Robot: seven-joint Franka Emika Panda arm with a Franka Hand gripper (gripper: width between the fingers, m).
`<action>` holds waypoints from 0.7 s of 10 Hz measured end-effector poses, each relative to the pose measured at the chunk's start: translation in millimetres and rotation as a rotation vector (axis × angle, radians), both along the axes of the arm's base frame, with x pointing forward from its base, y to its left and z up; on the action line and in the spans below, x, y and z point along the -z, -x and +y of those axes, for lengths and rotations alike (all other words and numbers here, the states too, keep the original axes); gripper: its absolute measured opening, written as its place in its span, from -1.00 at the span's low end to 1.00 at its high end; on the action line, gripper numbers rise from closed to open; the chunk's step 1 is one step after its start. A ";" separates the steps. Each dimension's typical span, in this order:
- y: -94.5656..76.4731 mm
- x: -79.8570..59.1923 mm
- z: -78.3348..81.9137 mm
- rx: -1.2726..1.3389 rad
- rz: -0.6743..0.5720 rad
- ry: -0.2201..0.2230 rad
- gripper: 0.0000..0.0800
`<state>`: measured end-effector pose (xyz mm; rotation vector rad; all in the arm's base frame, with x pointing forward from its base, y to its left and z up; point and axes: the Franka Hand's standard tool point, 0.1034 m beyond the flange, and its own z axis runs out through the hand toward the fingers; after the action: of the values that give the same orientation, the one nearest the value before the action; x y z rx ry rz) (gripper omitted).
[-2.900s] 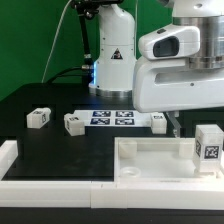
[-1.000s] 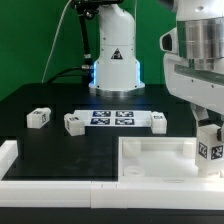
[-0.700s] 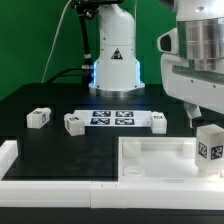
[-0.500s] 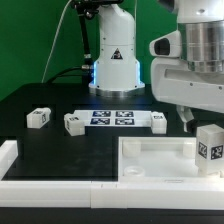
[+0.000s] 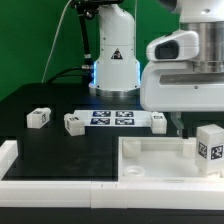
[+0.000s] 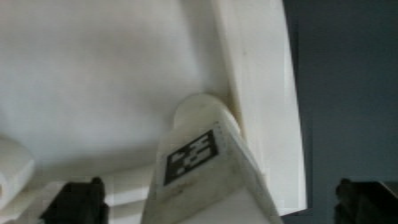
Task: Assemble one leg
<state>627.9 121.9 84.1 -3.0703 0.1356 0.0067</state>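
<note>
While the jaws stand wide apart and grip nothing, their dark fingertips flank the leg in the wrist view without touching it. In the exterior view the leg stands upright on the white panel, at its end on the exterior view's right, just beside the arm's lowered finger above the bench

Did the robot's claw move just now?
Yes. The gripper turned a little near the upright leg, which stayed put.
</note>
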 end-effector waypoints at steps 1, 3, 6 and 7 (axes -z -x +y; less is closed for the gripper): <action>0.0 -0.2 0.7 -0.084 -0.006 0.001 0.62; -1.1 0.6 -2.4 -0.298 -0.036 0.005 0.62; -1.1 0.6 -2.8 -0.328 -0.038 0.004 0.53; -1.1 0.6 -2.8 -0.328 -0.038 0.004 0.06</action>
<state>629.0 119.1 83.4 -3.0551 -0.3694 -0.0343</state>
